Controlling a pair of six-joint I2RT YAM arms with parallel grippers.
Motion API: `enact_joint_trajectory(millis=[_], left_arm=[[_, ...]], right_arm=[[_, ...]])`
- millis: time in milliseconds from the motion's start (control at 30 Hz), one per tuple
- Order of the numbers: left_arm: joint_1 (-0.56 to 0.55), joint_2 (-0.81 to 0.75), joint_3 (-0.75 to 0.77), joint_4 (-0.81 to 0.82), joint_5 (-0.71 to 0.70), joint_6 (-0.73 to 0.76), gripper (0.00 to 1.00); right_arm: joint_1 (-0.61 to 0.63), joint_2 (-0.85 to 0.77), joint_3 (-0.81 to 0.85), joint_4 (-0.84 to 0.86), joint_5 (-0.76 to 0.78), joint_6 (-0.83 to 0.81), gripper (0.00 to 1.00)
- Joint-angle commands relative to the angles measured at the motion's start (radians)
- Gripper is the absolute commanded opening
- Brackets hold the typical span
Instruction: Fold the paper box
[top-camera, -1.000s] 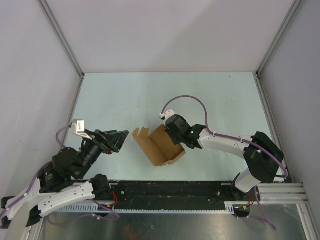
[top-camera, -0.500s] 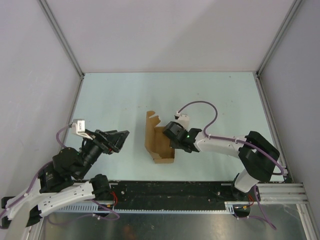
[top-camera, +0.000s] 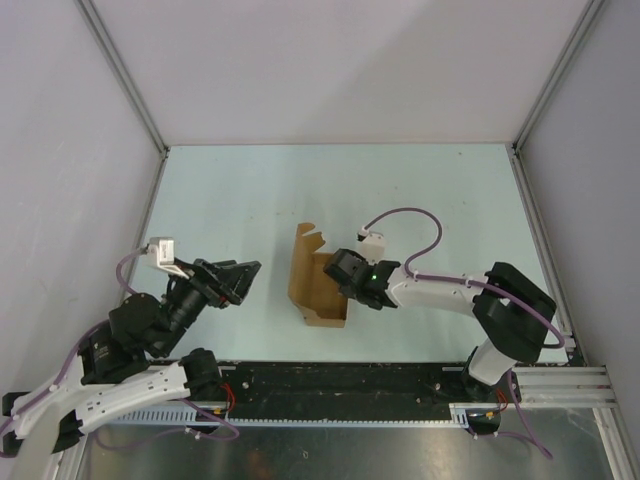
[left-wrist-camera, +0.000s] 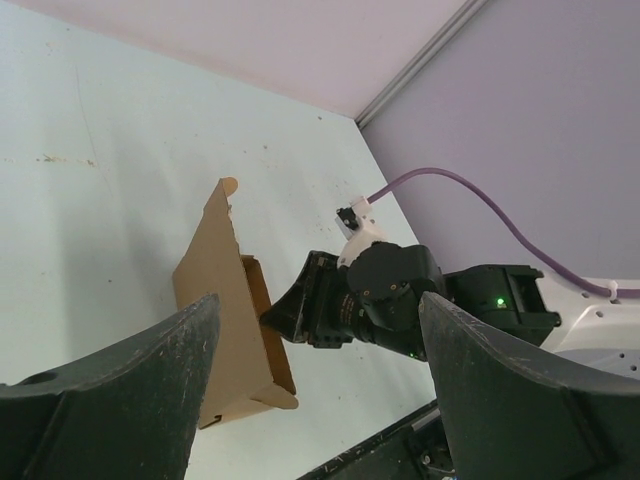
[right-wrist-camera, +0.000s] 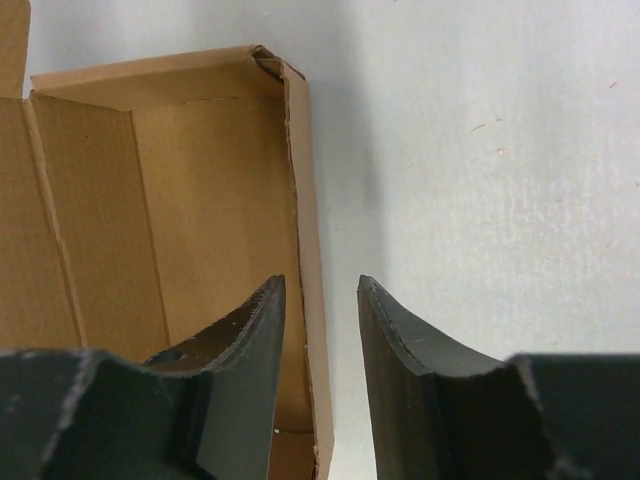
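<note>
The paper box (top-camera: 316, 290) sits on the pale table (top-camera: 430, 200) near the middle of its near half, between the two arms. It is an open brown cardboard tray with one tall flap rising along the side that faces the left arm, and the flap ends in a small rounded tab at its far corner. The right gripper (top-camera: 341, 274) is low at the tray's opposite side. Seen from its wrist camera, its jaws stand a narrow way apart and straddle the top edge of that side wall. One finger (right-wrist-camera: 245, 350) is inside the tray close against the cardboard, and the other finger (right-wrist-camera: 400, 350) is outside over bare table, with a visible gap to the wall, so the wall is not pinched. The left gripper (top-camera: 241, 277) hangs above the table just left of the box, apart from it, pointed toward the flap, its jaws spread wide and holding nothing.
</note>
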Motion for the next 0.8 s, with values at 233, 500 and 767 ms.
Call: enact_joint_trajectory(millis=[233, 500, 767], left_arm=[[-0.005, 0.017, 0.004, 0.013, -0.014, 0.025, 0.86], [-0.003, 0.025, 0.000, 0.014, -0.014, 0.021, 0.86], [-0.005, 0.019, -0.003, 0.014, -0.014, 0.025, 0.86]], right_arm=[[-0.156, -0.354, -0.078, -0.269, 0.123, -0.014, 0.47], [-0.484, -0.724, -0.314, -0.384, 0.013, -0.027, 0.72], [-0.685, -0.721, -0.379, -0.432, -0.038, 0.055, 0.82]])
